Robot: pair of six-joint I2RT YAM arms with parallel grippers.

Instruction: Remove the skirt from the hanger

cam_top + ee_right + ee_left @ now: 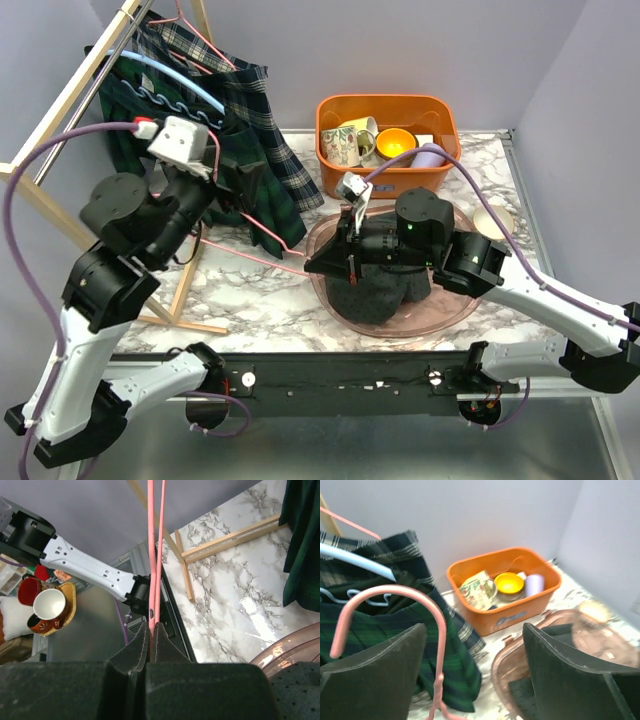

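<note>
A dark green plaid skirt (262, 175) hangs down from the wooden rack (60, 110) to the table; it also shows in the left wrist view (385, 625) and the right wrist view (302, 545). A thin pink hanger (262, 235) runs from beside the skirt to my right gripper (318, 262), which is shut on its two wires (151, 627). My left gripper (213, 193) is open beside the skirt. The hanger's pink hook (395, 592) sits between its fingers (375, 675), close to the left one; I cannot tell whether it touches.
More plaid garments hang on blue and pink hangers (190, 30) on the rack. An orange bin (335, 160) with mugs stands at the back. A clear pink bowl (330, 300) holding dark cloth lies under the right arm. A small dish (493, 220) sits right.
</note>
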